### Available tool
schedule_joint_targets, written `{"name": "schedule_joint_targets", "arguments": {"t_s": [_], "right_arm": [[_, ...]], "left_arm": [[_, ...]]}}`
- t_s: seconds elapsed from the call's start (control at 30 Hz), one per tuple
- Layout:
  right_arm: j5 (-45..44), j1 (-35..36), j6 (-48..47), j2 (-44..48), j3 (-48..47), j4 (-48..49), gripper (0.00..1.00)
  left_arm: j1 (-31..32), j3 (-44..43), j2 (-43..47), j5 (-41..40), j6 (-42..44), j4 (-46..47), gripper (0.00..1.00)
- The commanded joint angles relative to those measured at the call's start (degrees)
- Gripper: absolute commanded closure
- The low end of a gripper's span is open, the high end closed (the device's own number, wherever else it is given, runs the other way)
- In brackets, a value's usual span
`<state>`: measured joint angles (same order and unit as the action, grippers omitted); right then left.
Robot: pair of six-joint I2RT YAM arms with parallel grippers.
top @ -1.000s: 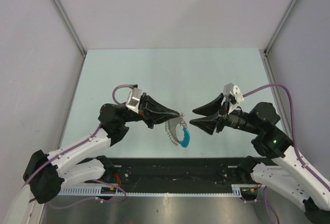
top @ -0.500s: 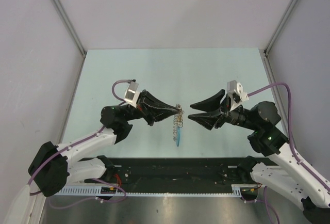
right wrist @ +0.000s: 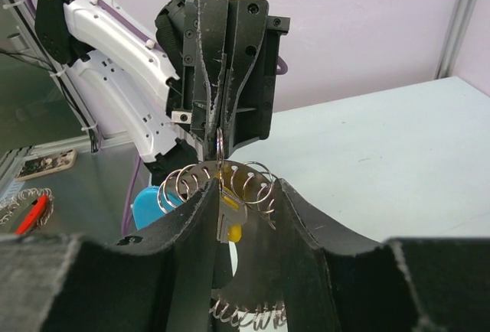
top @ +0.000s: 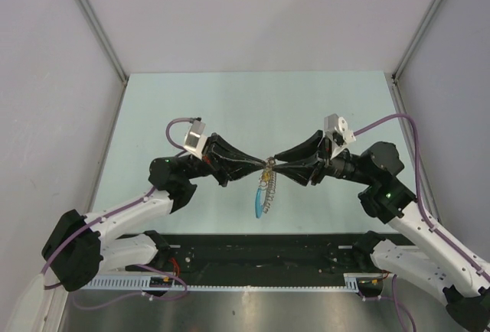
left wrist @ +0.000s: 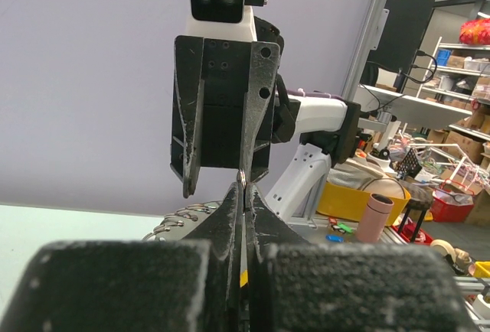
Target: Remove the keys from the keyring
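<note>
The left gripper [top: 263, 164] reaches in from 9 o'clock with its fingers pressed tight on the keyring [right wrist: 219, 142]. That lets the keys [top: 265, 188] dangle free toward 6 o'clock over the table [top: 230, 102], with the blue piece [top: 256, 206] at the far end. The right gripper [top: 276, 165] faces it from 3 o'clock, fingers spread around one key, probably to pull it. I cannot tell if it touches.

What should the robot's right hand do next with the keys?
Probably close the right gripper on a key. Its jaws stand open on either side of the hanging keys, while the left gripper is shut on the keyring, holding it up.
</note>
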<state>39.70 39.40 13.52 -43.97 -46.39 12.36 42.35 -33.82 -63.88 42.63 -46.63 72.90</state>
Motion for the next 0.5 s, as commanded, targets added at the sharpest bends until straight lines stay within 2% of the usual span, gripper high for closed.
{"name": "schedule_joint_targets", "arguments": {"t_s": [0.0,0.2,0.23,0.3,0.4,0.47], "right_arm": [[2.65,-0.20,0.89,-0.51,-0.19,4.51,0.64],[4.77,-0.20,2.83,-2.35,-0.19,6.62,0.75],[5.20,-0.20,3.00,-2.53,-0.28,7.15,0.84],[5.91,-0.20,4.14,-3.32,-0.28,7.59,0.95],[7.23,-0.20,6.25,-4.11,-0.28,8.82,1.00],[8.02,-0.20,7.13,-4.64,-0.28,9.35,1.00]], "left_arm": [[-0.34,-1.25,0.33,-0.01,-1.18,12.35,0.99],[-0.34,-1.07,0.51,0.26,-0.92,12.35,1.00],[-0.34,-0.98,0.42,0.35,-0.83,12.44,1.00],[-0.34,-0.89,0.68,0.26,-0.65,12.61,1.00],[-0.34,-0.63,0.60,0.35,-0.39,13.22,1.00],[-0.51,-0.54,0.60,0.17,-0.39,14.36,0.99]]}}
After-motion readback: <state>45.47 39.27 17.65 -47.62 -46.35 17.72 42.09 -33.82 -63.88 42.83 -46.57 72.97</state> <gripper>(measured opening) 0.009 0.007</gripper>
